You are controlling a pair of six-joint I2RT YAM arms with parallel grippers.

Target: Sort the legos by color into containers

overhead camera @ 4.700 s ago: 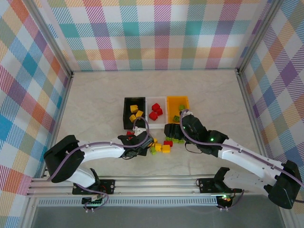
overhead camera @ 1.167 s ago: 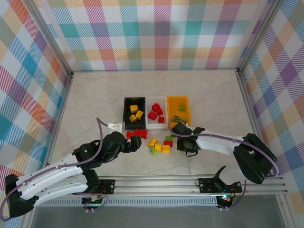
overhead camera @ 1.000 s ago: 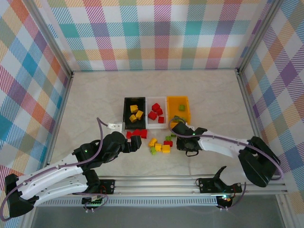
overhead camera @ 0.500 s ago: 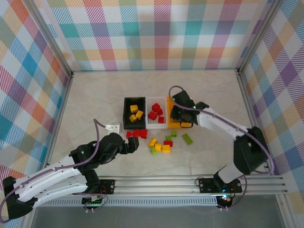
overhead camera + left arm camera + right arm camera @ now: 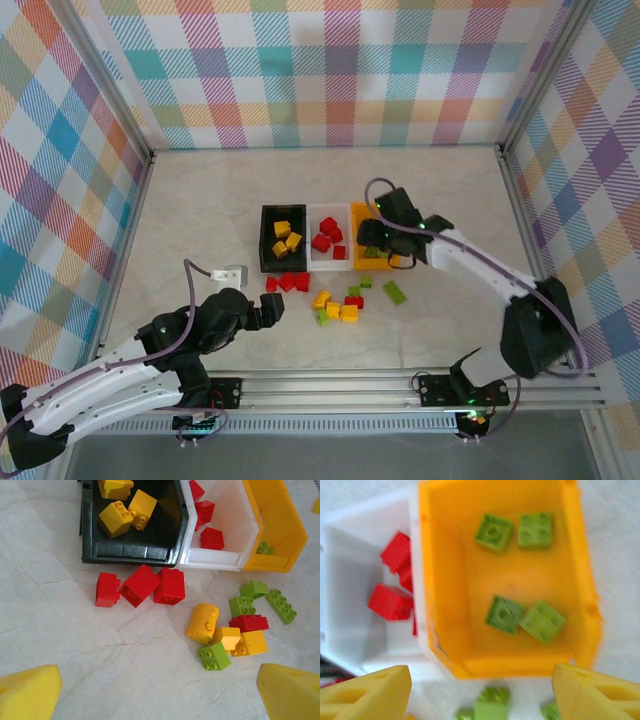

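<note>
- Since a second ago the right arm has swung off the loose pile and out over the orange bin point(image 5: 440, 580). Its jaws were shut then and now stand apart. The left arm has drawn back a little to the left.
- Left gripper point(image 5: 268, 312): it hovers on the near side of the pile with its pads wide apart and nothing between them. I judge it is held back to line up a pick while keeping out of the other arm's way.
- Three red bricks point(image 5: 140, 585) lie touching one another just in front of the black bin point(image 5: 130, 552), not yet sorted.
- To their right sits a mixed cluster point(image 5: 235, 630) of yellow, green and one red, several of them touching. A long green brick point(image 5: 281, 606) lies at its right end.
- The black bin holds yellow bricks point(image 5: 117, 517) and the white bin point(image 5: 210, 557) holds red ones. The three bins stand side by side, wall against wall.
- Right gripper point(image 5: 482, 692): it hangs above the near wall of the orange bin, pads spread and empty.
- Four green bricks point(image 5: 492, 532) rest on that bin's floor, two at the far end and two nearer, corner to corner. Opening the jaws over the bin suits a drop that lands within the walls.
- Assessment: sorting is part done, and every colour still has pieces loose on the table.
</note>
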